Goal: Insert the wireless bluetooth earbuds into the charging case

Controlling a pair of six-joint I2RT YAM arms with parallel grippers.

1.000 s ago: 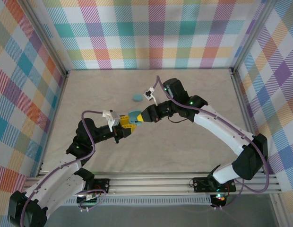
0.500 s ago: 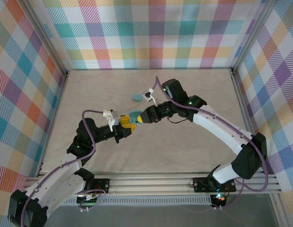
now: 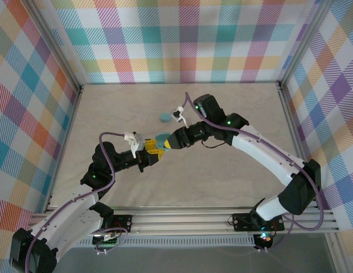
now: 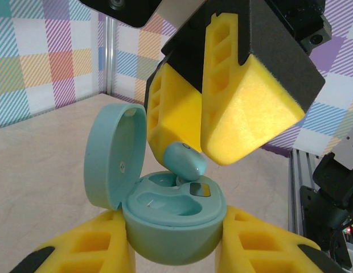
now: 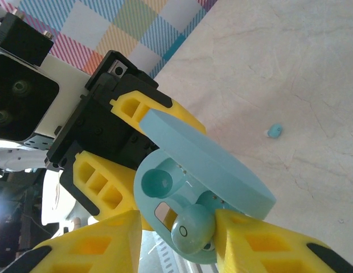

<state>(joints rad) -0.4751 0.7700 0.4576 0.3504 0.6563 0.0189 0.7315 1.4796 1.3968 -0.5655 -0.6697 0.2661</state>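
in the middle of the overhead view the two arms meet over the beige table [image 3: 233,182]. the left gripper [image 3: 153,147] is clamped on the charging case [image 4: 174,223]. its yellow fingers [image 4: 91,253] press the rounded base from either side at the bottom of the left wrist view. the case's lid [image 4: 113,160] is swung open and stands upright on the left of that view.

one earbud [image 4: 185,160] sits tilted at the back well of the case. its lower end is in the well and its rounded body sticks up above the rim.

the right gripper [image 5: 177,239] faces the case from the opposite side, its foam-tipped fingers just above the bud in the left wrist view. its jaws are parted wider than the bud, and a gap shows on the bud's left side in the right wrist view. whether the right-hand finger touches the bud i cannot tell.

a loose earbud [image 5: 274,131] lies on the table at the right of the right wrist view, well apart from the case. a second case [image 3: 164,118], teal and rounded, lies on the table just above the grippers in the overhead view.
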